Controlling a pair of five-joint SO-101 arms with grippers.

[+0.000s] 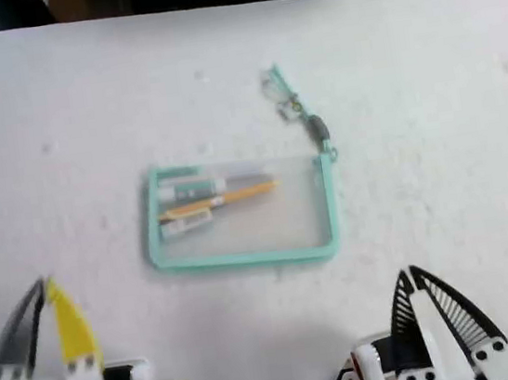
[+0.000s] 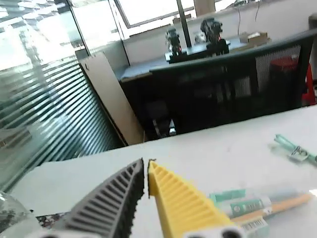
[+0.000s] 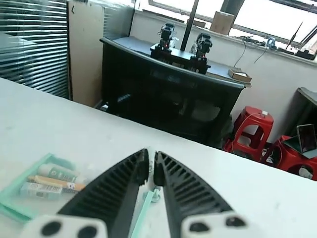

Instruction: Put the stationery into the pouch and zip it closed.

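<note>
So, the clear teal-edged pouch [image 1: 245, 260] lies flat in the middle of the table [image 1: 431, 110] with a yellow pencil [image 1: 245, 192] and pens [image 1: 189, 191] inside, strap [image 1: 294, 105] trailing off its far right corner, while left gripper [image 1: 44, 285] and right gripper [image 1: 409, 273] sit at the near edge, jaws closed on nothing.

Left gripper [image 1: 42, 284] closed, right gripper [image 1: 406, 274] closed

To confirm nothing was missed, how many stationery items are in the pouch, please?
3 in the pouch: a white-and-teal item at its far edge, an orange pencil next, a white item nearest. Others may hide.
</note>
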